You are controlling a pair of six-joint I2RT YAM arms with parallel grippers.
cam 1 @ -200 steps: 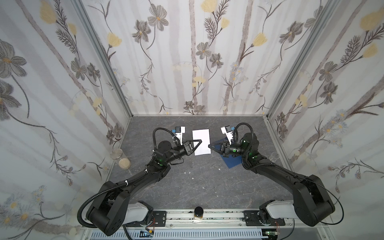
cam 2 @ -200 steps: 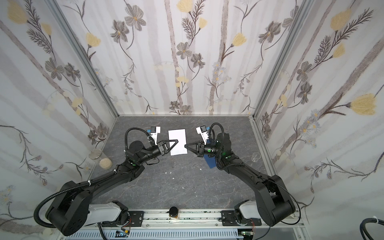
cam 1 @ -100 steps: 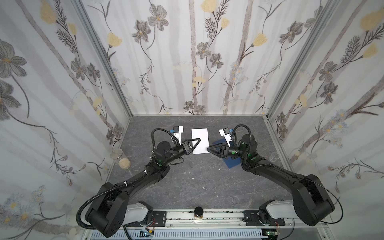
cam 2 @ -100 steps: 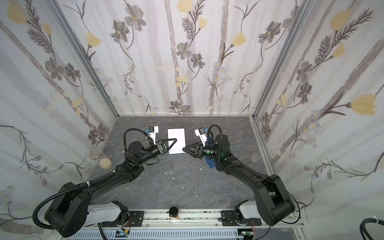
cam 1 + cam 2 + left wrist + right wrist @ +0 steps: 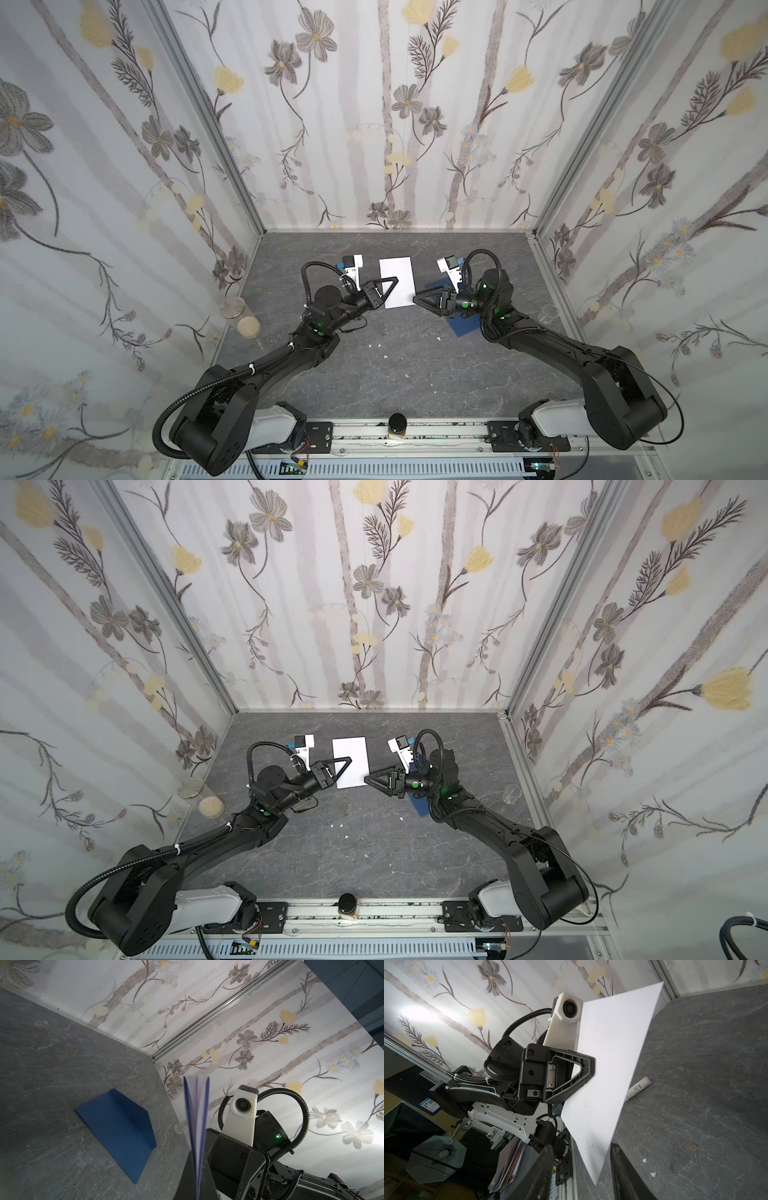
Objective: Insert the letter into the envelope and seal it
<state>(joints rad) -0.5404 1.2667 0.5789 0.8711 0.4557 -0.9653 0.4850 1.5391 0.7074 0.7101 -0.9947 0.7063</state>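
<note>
The letter is a plain white sheet held up off the grey table, seen edge-on in the left wrist view. My left gripper is shut on its left edge. My right gripper is open, and the near right corner of the letter hangs between its fingers. The dark blue envelope lies flat on the table, partly under my right arm.
A white glue stick lies on the table beyond the letter. At the left wall stand a glass jar and a beige ball. A clear cup stands at the right wall, a small dark jar on the front rail.
My right gripper has opened but barely moved, still at the letter's near corner. My left gripper still holds the letter, barely moved.
</note>
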